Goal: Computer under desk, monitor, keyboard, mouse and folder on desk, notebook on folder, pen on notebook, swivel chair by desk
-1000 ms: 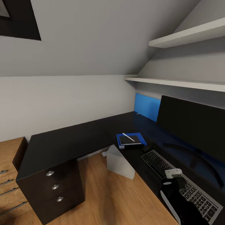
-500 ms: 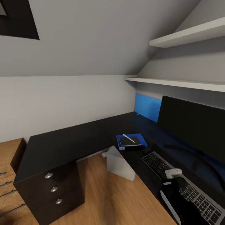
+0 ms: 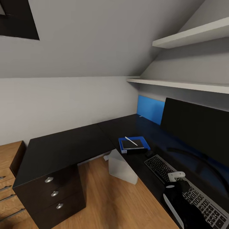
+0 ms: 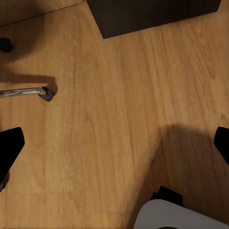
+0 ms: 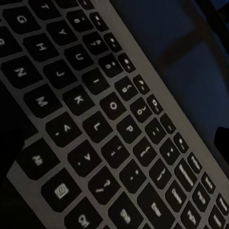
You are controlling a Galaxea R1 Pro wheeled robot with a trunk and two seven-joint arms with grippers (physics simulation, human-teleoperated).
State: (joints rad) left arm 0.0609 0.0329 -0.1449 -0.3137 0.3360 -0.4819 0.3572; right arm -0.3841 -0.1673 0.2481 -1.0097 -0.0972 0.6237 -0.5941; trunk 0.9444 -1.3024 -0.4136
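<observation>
The black L-shaped desk (image 3: 66,146) carries the monitor (image 3: 197,130), the keyboard (image 3: 159,167) in front of it and the small black mouse (image 3: 149,153) at the keyboard's far end. Beyond the mouse lies the blue folder (image 3: 122,144), with the dark notebook (image 3: 135,144) on it and the pen (image 3: 131,141) on top. The white-grey computer (image 3: 122,167) stands under the desk. My right gripper (image 5: 114,148) hovers open close over the keyboard (image 5: 95,119). My left gripper (image 4: 114,145) is open above the floor. A chrome leg and caster of the swivel chair (image 4: 28,91) show nearby.
The desk's three drawers with silver knobs (image 3: 52,192) face me at the left, with a light wooden drawer chest (image 3: 8,178) beside them. Two white shelves (image 3: 190,84) hang above the monitor under a sloped ceiling. Wooden floor (image 3: 108,200) lies between me and the desk.
The head view has shifted slightly, so the camera moved. The things on the desk lie as before, and my right arm stays over the keyboard.
</observation>
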